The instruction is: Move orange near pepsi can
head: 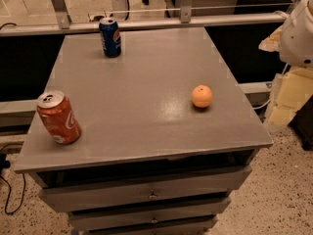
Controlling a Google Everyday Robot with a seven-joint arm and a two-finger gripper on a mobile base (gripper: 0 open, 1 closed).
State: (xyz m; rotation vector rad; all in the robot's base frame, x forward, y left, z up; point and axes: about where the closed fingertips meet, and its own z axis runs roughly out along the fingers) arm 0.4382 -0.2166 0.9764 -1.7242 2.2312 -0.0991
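Well apart from the pepsi can (110,37), toward the near right of the table (142,77), the orange (202,96) sits alone on the bare grey top. Nothing touches it or props it. It rests on its own round underside with its stem dimple turned up, which suggests it could roll if nudged rather than lifted.

The pepsi can stands upright at the far edge, logo facing forward, just short of the metal rail (146,23) behind it. Open surface lies in front of the can and to its right, so there looks to be room to set the fruit down close by without knocking it.

Nearer than the pepsi can and on its left side, a red can (58,117) stands upright at the front left corner. It is far from the straight path between fruit and pepsi can and seems unlikely to interfere. Below the top, grey drawers (146,192) are stacked, the uppermost slightly open.

Off to the right of the pepsi can, beyond the table's edge, a white rounded part of the robot (298,33) shows. The gripper itself appears at the right edge, released and not clenched. It holds none of the three things, since all stand free. The move has not yet begun.
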